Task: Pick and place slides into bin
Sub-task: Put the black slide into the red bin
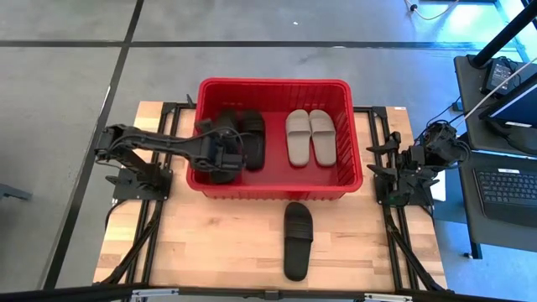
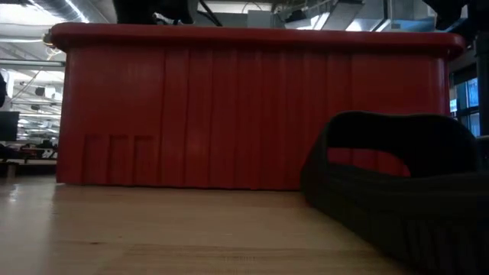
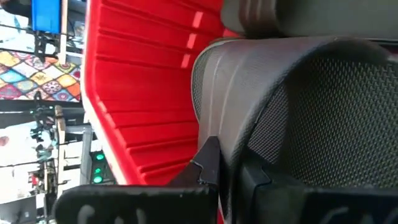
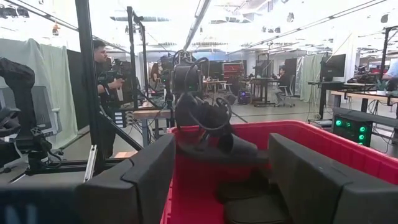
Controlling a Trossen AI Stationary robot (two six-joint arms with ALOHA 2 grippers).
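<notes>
L hand (image 1: 220,153) inside bin (image 1: 273,85), clamped on black slide (image 3: 298,112). Rec: lower flat beside black pair, then release. R hand (image 1: 401,174) parked, fingers apart, empty.

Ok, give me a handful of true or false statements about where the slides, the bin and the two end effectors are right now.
1. One black slide lies on the table outside the red bin. True.
2. The beige pair sits on the table. False: it lies inside the bin.
3. The left end effector is over the bin, shut on a black slide. True.
4. The right end effector is holding a slide. False: it waits open at the table's right edge.
</notes>
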